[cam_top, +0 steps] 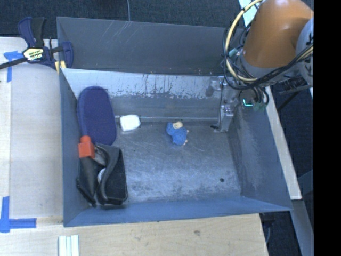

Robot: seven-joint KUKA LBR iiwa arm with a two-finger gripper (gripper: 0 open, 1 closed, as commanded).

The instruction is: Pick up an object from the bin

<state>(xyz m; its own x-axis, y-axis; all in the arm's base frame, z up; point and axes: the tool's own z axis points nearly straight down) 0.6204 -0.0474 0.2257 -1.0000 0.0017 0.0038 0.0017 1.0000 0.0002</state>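
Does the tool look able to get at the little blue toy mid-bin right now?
Probably yes: the blue toy lies alone on bare floor, clear of the white lump, with nothing between it and the tool on its right.

The grey bin point(181, 169) holds a blue oval case point(96, 113) and black pouch point(106, 180) at left. A white lump point(129, 122) and blue toy point(177, 134) lie mid-floor.
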